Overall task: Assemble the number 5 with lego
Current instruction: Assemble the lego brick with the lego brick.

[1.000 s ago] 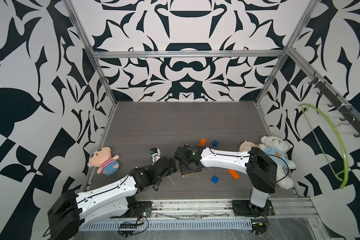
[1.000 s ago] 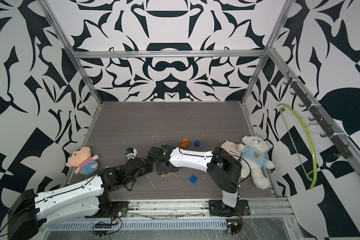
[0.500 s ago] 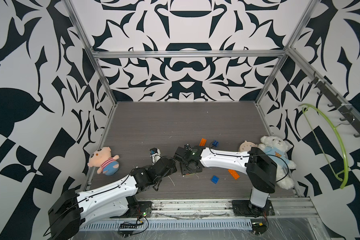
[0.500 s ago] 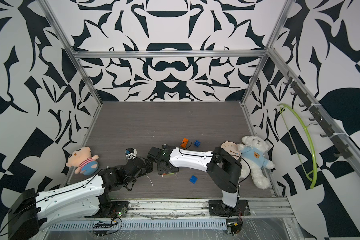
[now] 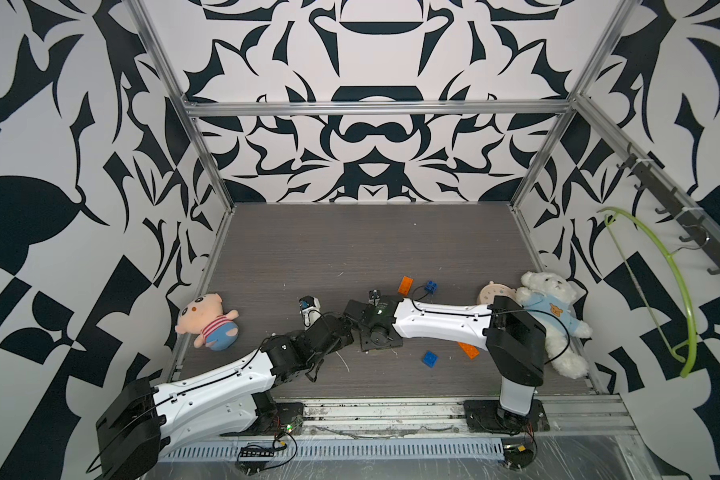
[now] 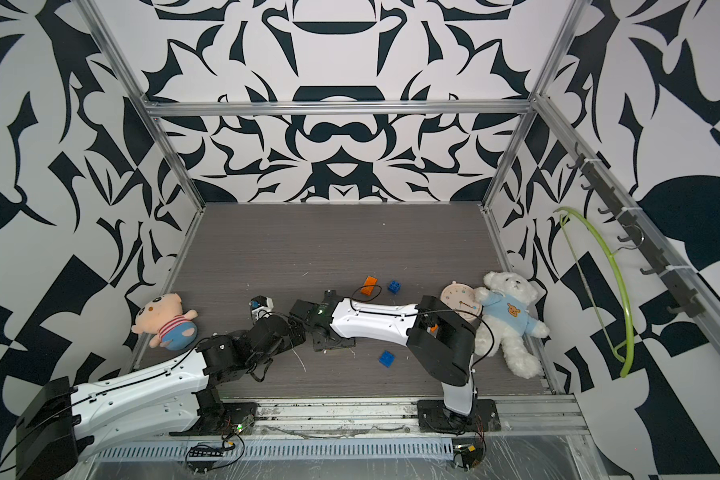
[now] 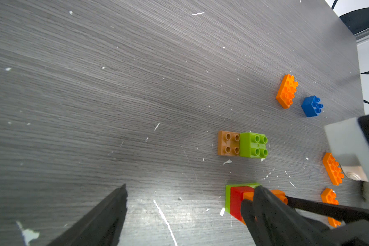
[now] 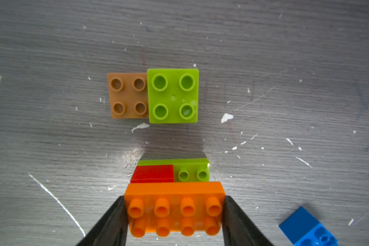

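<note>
The right arm point(image 5: 437, 322) reaches low, jaws clamping orange brick point(image 8: 174, 210).

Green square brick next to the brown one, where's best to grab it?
Probably from straight above, pinching the green square brick on its two free opposite walls: it lies flat, studs up, with the brown piece snug against a third wall.

right wrist view first: the top orange brick point(image 8: 174, 209) hides the near part of the red brick point(image 8: 152, 173) and lime brick point(image 8: 192, 172) beneath it, and a blue brick point(image 8: 309, 231) runs off the frame's edge. in both top views the right arm's wrist point(image 5: 377, 322) covers that stack, and a second orange brick point(image 5: 469, 350) shows only half from under the arm. in the left wrist view a blurred grey housing point(image 7: 349, 144) overlaps a loose orange brick point(image 7: 331, 168).
</note>
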Controlling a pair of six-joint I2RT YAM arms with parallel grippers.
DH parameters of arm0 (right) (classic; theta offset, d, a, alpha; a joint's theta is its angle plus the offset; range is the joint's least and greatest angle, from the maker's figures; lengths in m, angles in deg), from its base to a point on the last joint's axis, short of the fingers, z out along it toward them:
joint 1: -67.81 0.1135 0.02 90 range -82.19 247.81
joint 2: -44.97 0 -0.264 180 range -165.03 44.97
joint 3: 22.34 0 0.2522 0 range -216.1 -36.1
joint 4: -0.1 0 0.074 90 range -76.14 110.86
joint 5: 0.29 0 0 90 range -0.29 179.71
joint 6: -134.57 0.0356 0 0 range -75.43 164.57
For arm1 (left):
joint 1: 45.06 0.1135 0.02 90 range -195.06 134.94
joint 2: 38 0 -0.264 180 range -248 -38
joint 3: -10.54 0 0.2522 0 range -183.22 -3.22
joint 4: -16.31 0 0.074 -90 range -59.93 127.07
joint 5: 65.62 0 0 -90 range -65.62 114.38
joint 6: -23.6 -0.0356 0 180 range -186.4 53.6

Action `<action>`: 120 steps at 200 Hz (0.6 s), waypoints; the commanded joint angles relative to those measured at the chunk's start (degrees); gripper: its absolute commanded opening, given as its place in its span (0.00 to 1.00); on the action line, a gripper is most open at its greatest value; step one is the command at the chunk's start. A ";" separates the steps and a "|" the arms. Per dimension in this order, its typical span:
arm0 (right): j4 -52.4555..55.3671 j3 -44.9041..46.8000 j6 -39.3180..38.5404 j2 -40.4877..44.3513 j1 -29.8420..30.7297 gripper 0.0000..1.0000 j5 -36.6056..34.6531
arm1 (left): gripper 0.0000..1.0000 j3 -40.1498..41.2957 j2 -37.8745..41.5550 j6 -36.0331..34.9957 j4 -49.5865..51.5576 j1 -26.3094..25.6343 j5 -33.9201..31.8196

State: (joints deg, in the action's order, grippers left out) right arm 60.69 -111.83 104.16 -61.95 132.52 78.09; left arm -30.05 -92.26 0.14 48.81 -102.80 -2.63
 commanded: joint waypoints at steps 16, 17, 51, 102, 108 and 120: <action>2.93 0.87 0.21 -3.25 0.22 0.50 0.37 | 0.99 0.94 1.52 0.58 1.30 0.27 -0.96; 2.83 0.90 0.24 -3.28 0.19 0.49 0.41 | 0.99 0.97 1.52 0.59 1.30 0.26 -0.95; 0.12 3.73 0.42 -2.78 0.07 0.48 3.77 | 0.99 0.99 1.65 0.68 1.41 0.34 -1.17; -0.07 4.16 -0.12 -3.74 -0.32 0.47 4.41 | 0.99 0.89 1.26 1.04 1.53 0.28 -0.91; -0.07 4.06 -0.14 -3.74 -0.34 0.48 4.41 | 0.99 0.80 1.20 1.00 1.54 0.34 -0.86; -0.15 3.99 -0.24 -3.72 -0.37 0.48 4.41 | 0.99 0.66 1.18 0.93 1.61 0.34 -0.88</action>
State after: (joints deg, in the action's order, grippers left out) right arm 59.37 -110.82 104.16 -61.84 132.26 79.93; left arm -30.05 -91.22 1.10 49.16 -102.75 -2.87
